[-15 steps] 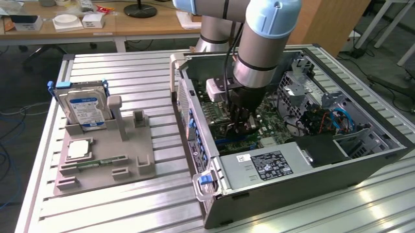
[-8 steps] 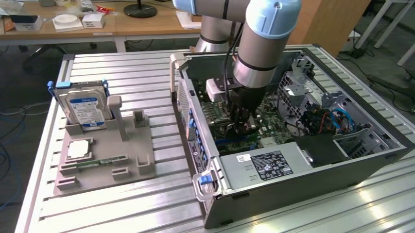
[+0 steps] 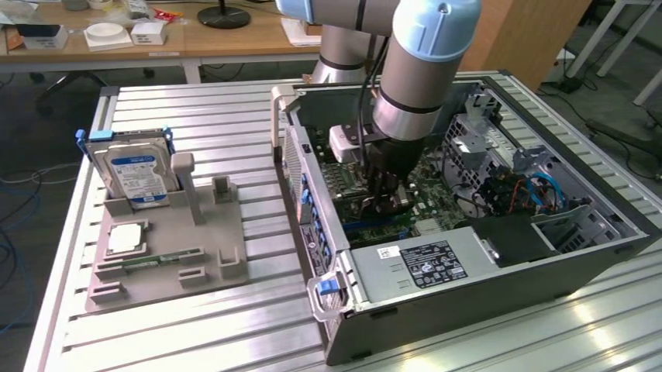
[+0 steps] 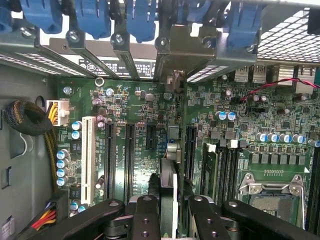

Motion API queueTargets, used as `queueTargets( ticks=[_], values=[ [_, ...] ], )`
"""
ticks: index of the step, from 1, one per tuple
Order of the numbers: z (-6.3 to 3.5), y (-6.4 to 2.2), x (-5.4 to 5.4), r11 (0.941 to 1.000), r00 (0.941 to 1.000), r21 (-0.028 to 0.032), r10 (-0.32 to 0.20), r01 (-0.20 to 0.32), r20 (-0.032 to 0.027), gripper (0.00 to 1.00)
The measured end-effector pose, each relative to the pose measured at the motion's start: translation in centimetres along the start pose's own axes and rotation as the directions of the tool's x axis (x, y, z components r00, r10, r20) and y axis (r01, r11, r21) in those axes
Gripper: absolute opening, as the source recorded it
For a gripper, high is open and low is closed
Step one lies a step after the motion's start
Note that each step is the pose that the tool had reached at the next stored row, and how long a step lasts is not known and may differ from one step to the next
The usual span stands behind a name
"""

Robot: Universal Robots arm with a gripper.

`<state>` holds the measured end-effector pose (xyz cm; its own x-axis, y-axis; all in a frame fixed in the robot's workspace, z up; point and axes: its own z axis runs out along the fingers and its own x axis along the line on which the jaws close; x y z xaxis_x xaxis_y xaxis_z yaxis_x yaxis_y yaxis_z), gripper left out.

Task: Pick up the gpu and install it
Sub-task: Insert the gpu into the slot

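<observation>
The gripper [image 4: 169, 212] reaches down into the open computer case [image 3: 466, 263], jaws clamped on the gpu [image 4: 170, 165], held edge-on above the motherboard [image 4: 130, 100]; the case lies on a ribbed metal worktop [image 3: 259, 325]; beyond it, a wooden desk [image 3: 217, 39].

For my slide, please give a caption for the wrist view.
The hand holds the gpu edge-on above the motherboard.

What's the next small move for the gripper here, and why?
Probably a short, straight push toward the motherboard. The gripper is shut on the gpu edge-on inside the case, its bracket up by the rear slot openings; whether it's seated can't be told.
</observation>
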<state>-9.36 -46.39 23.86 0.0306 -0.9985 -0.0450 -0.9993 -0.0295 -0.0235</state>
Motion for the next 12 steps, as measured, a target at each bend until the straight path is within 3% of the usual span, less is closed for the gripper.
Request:
queueTargets(
  ticks=[12],
  values=[
    [-0.07, -0.31, 0.08, 1.0000, 1.0000, -0.0006, 0.001, -0.001, 0.0002, 0.27]
  ],
)
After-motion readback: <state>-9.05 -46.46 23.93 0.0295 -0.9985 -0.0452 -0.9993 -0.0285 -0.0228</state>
